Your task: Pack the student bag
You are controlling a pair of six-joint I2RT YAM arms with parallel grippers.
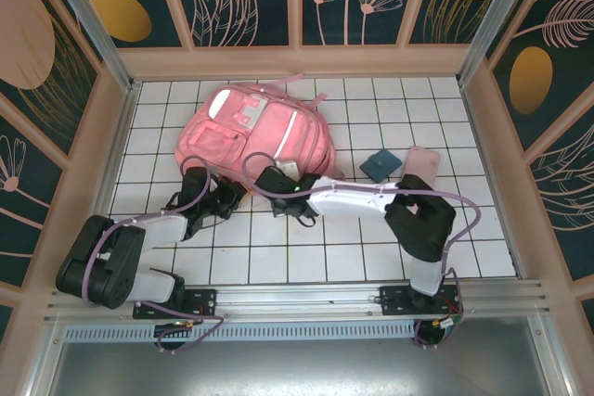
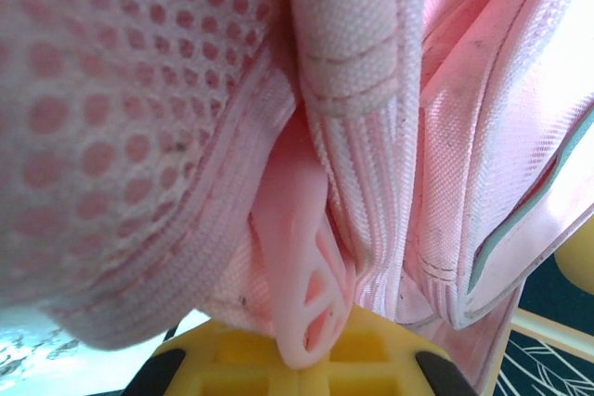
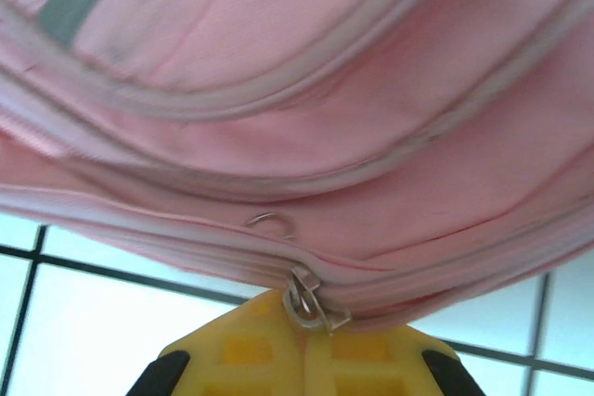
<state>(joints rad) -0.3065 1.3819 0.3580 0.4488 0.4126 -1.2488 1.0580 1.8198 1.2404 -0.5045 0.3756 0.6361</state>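
On the table (image 1: 278, 261), bag (image 1: 255, 132) left; flat square (image 1: 380, 166) right

The student bag (image 1: 264, 136) is soft matt woven cloth; its zip pull (image 3: 306, 305) shiny metal; the tiled table (image 1: 278, 261) glossy.

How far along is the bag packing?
Done: nothing looks packed; the teal square item and pale pink flat item lie on the tiles beside the student bag. In hand: left gripper shut on a pink pull tab, right gripper on a zipper pull. Remaining: opening the bag, loading both.
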